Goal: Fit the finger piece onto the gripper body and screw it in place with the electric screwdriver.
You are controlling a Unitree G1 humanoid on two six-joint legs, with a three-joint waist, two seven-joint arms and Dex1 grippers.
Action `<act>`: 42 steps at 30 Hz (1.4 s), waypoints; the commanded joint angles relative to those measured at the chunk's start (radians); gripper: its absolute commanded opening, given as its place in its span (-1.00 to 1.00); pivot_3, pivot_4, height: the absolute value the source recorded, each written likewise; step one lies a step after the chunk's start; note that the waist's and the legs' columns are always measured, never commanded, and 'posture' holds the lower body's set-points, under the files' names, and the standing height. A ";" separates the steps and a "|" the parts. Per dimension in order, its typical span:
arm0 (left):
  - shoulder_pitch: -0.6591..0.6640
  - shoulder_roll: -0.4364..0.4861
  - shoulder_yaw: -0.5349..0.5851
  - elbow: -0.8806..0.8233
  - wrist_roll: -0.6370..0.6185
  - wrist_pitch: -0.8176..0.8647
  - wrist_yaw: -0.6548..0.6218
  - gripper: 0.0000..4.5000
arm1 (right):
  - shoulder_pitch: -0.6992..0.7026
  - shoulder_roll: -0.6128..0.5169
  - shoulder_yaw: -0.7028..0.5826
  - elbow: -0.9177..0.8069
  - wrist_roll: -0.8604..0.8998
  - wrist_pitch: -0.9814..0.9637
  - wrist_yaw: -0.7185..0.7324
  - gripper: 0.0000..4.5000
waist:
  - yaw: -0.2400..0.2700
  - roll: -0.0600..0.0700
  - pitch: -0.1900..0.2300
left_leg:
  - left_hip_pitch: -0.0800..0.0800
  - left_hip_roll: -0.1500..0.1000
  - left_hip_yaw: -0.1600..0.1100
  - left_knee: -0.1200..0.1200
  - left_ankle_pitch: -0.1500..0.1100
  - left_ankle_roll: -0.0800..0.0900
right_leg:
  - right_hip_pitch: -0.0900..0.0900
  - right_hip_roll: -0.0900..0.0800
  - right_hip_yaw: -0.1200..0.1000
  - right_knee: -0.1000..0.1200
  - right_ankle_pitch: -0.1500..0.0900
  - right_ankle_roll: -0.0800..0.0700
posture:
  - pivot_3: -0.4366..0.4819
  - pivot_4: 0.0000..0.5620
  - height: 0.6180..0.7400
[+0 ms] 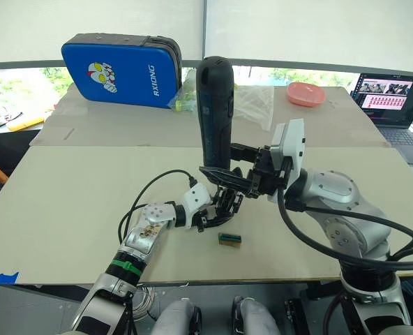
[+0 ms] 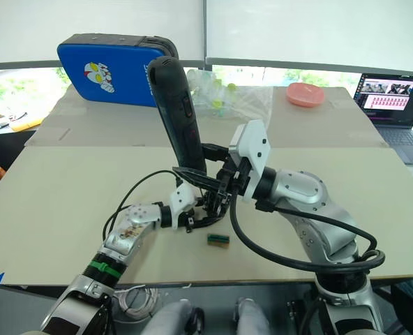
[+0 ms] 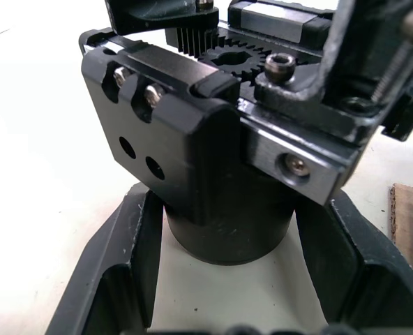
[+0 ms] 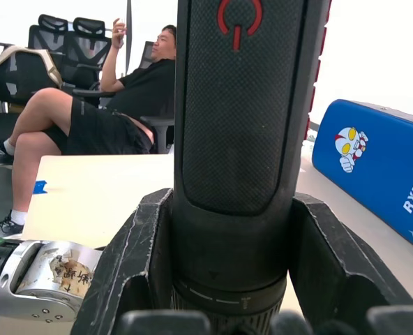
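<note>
My right gripper [image 1: 225, 178] is shut on the lower barrel of the electric screwdriver [image 1: 215, 112], a thick black tool held nearly upright over the table's middle [image 4: 238, 139]. Directly under its tip sits the gripper body [image 3: 213, 139], a black block with gear teeth and screws on top. My left gripper [image 1: 217, 209] is shut on the round base of the body, one finger [image 3: 119, 279] on each side. A thin metal bit [image 3: 395, 63] comes down at the body's far edge. I cannot tell the finger piece apart from the body's black parts.
A small green-and-brown block [image 1: 229, 239] lies on the beige table [image 1: 74, 202] just in front of the grippers. At the back are a blue case [image 1: 119, 70], a plastic bag [image 1: 254, 101], a pink bowl [image 1: 305, 93] and a laptop [image 1: 391, 98]. A person [image 4: 116, 105] sits beyond the table.
</note>
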 commanded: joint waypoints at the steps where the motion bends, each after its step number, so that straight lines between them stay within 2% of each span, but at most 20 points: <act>1: 0.020 0.002 -0.013 -0.001 0.010 0.016 0.005 0.01 | -0.009 0.010 -0.023 -0.025 -0.002 -0.048 0.002 -0.16 | 0.000 0.000 0.000 | 0.000 0.000 0.000 0.000 0.000 0.000 | 0.000 0.000 0.000 0.000 0.000 0.000 | -0.05 -0.47 1.00; 42: 0.019 0.005 -0.011 0.000 0.008 0.014 0.002 0.01 | 0.027 0.012 -0.015 -0.018 -0.056 -0.080 0.014 -0.16 | -0.001 0.000 0.000 | 0.000 0.000 0.000 0.000 0.001 -0.001 | 0.000 0.001 0.000 0.000 0.000 0.000 | -0.05 -0.47 1.00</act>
